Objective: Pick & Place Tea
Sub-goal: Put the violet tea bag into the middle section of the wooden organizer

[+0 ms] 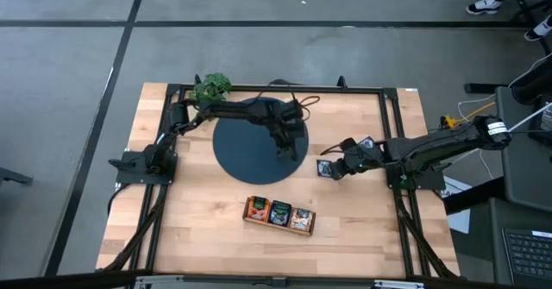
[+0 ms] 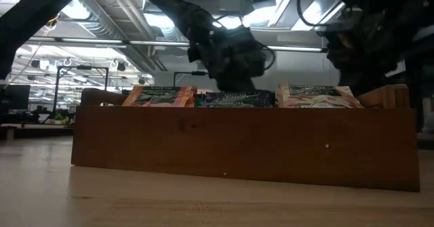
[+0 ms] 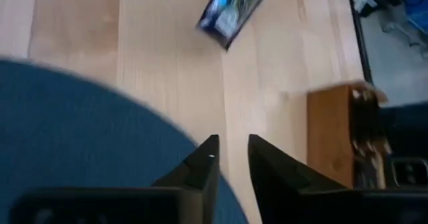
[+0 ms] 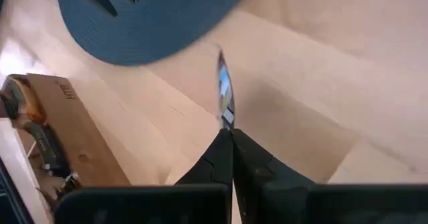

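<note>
Left gripper [image 1: 289, 153]: over the near-right edge of the round blue mat [image 1: 241, 155], fingers [image 3: 204, 167] slightly apart, nothing between them.

Compartment tray [image 1: 279, 215]: on the table [image 1: 362, 237] near the front, holding orange, dark and pale tea sachets [image 1: 279, 212] upright in three compartments.

Dark tea sachet [image 4: 224, 93]: edge-on, pinched at its lower edge between the closed fingers of the right gripper [image 4: 232, 134], off the mat's right side, above bare wood.

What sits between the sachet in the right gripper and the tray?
Nothing visible. The right gripper is shut on a blue-printed sachet held edge-up over bare wood. The tray lies across open table. The left gripper is over the mat.
</note>
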Robot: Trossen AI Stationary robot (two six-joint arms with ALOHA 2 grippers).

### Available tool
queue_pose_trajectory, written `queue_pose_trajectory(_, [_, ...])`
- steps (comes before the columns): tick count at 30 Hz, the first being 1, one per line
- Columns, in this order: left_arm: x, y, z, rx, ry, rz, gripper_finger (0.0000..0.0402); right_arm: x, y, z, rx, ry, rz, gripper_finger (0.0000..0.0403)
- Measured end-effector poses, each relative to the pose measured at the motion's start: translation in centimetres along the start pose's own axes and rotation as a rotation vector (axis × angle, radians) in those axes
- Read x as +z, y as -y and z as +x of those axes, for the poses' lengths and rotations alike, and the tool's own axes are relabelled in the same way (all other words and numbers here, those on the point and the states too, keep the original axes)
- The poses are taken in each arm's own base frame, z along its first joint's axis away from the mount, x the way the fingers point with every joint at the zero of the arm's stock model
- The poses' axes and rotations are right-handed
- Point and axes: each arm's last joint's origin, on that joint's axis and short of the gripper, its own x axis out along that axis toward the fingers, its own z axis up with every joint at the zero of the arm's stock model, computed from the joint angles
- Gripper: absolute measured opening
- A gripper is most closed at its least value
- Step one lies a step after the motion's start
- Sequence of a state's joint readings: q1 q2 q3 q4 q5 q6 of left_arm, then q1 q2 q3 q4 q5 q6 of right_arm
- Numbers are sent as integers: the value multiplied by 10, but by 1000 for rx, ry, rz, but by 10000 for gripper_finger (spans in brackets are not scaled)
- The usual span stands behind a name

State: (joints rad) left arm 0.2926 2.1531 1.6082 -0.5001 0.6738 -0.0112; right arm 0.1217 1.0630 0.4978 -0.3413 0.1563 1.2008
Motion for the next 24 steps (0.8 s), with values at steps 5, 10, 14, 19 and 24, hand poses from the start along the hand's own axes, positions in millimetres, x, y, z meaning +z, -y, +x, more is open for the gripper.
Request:
queue_pose_trajectory(5, [-14, 2, -27, -78, 4, 45, 112, 8, -16, -11, 24, 20, -86, 3])
queue_pose_trajectory(10, [-35, 16, -53, -40, 105, 66, 129, 15, -27, -18, 43, 76, -106, 2])
queue_pose_trajectory(14, [-54, 29, -65, 32, 253, 31, 132, 20, -35, -24, 59, 125, -122, 2])
queue_pose_trajectory(19, [-75, 45, -70, -4, 470, -20, 132, 24, -44, -28, 119, 103, -147, 2])
queue_pose_trajectory(24, [-76, 53, -75, -105, 611, -57, 132, 22, -50, -21, 186, 20, -142, 2])
